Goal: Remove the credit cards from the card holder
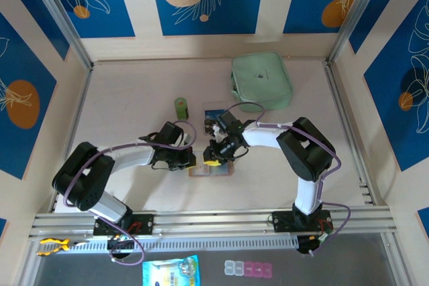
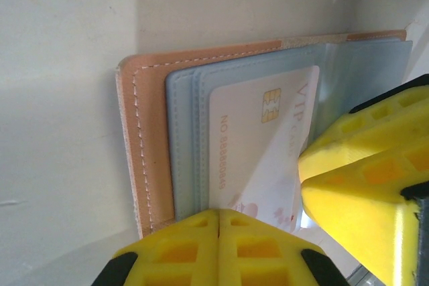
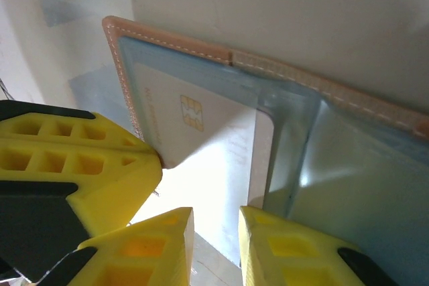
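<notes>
Left gripper point(image 2: 218, 222): jaws pressed together at the edge of the open card holder point(image 2: 144, 159), seemingly pinning it to the desk point(image 1: 134, 98).
Right gripper point(image 3: 216, 222): jaws a narrow gap apart, astride the edge of a white chip card point(image 2: 248, 132).
Step in hand: drawing that card, partly out of its grey-clear pocket, at desk centre.
Next move: likely close on the card, then slide it free with the holder held flat.
Farther back: a blue card point(image 1: 213, 113) lies out on the desk.
Hard to tell: whether more cards remain in the other pockets; from above, both arms cover the holder.
</notes>
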{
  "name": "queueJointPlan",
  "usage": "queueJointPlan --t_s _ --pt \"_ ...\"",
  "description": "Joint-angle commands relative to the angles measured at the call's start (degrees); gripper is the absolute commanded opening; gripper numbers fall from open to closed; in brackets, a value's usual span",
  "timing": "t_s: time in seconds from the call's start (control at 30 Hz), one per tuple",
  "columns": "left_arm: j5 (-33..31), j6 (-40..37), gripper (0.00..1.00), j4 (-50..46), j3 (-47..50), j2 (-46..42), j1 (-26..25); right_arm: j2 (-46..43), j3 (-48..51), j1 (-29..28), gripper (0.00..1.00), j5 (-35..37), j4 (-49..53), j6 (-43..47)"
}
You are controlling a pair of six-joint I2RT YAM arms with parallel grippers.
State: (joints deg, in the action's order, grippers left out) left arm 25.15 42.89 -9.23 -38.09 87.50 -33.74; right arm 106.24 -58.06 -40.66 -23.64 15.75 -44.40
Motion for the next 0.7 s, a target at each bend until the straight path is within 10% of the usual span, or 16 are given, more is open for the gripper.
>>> queueJointPlan --t_s 0.0,0.67 --pt "-1.8 -1.6 0.0 -2.0 1.3 1.6 0.5 1.8 0.9 -0.2 0.25 -1.6 -0.3 -0.2" --pt "-2.7 -2.0 0.06 -3.3 0.7 1.0 0.6 0.5 -0.9 -0.2 0.26 6.2 9.2 2.6"
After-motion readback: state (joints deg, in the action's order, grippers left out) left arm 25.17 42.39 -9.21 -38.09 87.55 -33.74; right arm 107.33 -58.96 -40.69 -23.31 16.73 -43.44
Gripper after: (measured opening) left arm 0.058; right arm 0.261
